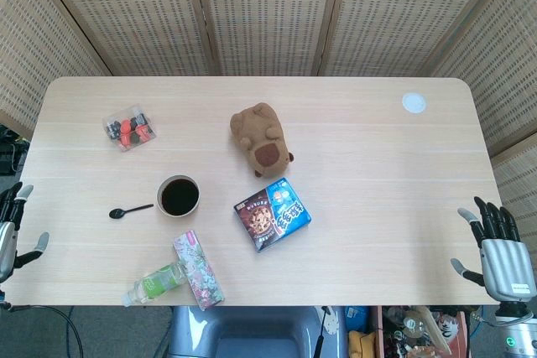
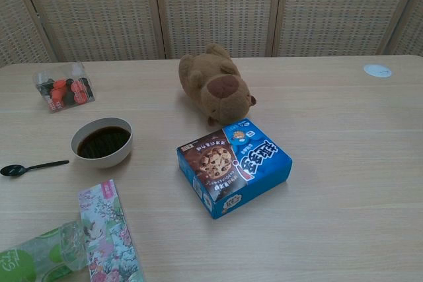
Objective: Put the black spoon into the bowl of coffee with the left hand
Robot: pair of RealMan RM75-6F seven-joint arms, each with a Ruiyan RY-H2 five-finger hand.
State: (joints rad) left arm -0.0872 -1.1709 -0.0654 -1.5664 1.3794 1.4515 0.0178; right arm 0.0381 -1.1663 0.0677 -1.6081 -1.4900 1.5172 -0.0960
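Note:
A black spoon (image 1: 129, 210) (image 2: 31, 167) lies flat on the table just left of a white bowl of dark coffee (image 1: 179, 196) (image 2: 102, 142), handle toward the bowl. My left hand (image 1: 12, 232) hangs off the table's left edge, fingers apart, holding nothing, well left of the spoon. My right hand (image 1: 500, 253) is off the right front corner, fingers spread and empty. Neither hand shows in the chest view.
A brown plush toy (image 1: 261, 137) lies mid-table. A blue cookie box (image 1: 273, 214) sits right of the bowl. A floral packet (image 1: 198, 269) and a green bottle (image 1: 154, 283) lie at the front edge. A clear box of red and black pieces (image 1: 128, 127) is behind the bowl. A white disc (image 1: 413, 103) is far right.

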